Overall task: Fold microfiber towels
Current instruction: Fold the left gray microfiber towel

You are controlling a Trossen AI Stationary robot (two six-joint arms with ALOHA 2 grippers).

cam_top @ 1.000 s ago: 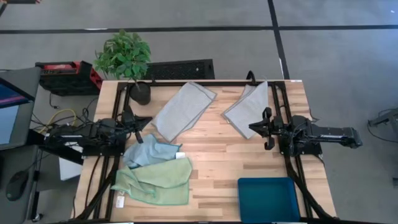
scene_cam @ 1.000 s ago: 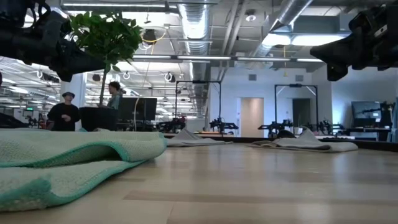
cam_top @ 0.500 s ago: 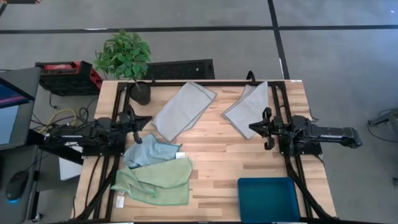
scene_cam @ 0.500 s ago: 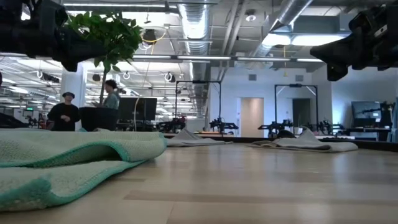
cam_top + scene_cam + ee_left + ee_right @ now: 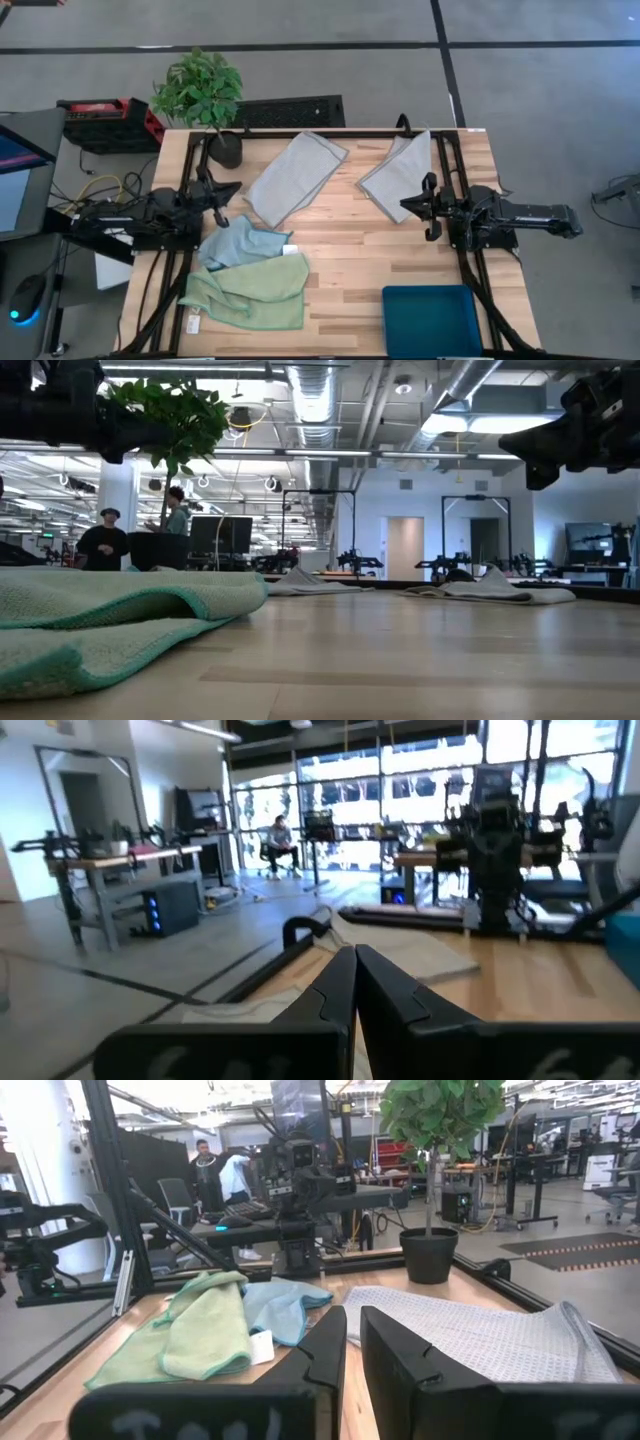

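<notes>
High view: four microfiber towels lie unfolded on the worktop (image 5: 340,260). The larger grey towel (image 5: 295,177) lies spread flat at the far middle, the smaller grey towel (image 5: 398,172) drapes over the far right frame rail, and the blue towel (image 5: 240,243) sits rumpled, touching the green towel (image 5: 255,293) near the left front. The left end effector (image 5: 222,192) hovers beside the blue towel; the right end effector (image 5: 412,206) hangs above the near right edge of the smaller grey towel.

Low view: the green towel bunches limply in thick folds, so these cloths look light and floppy; pinching a corner or hemmed edge seems best.

Left wrist view: its fingers (image 5: 325,1000) are clenched together, empty.

Right wrist view: its fingers (image 5: 390,1355) stand slightly parted, gripping nothing.
</notes>
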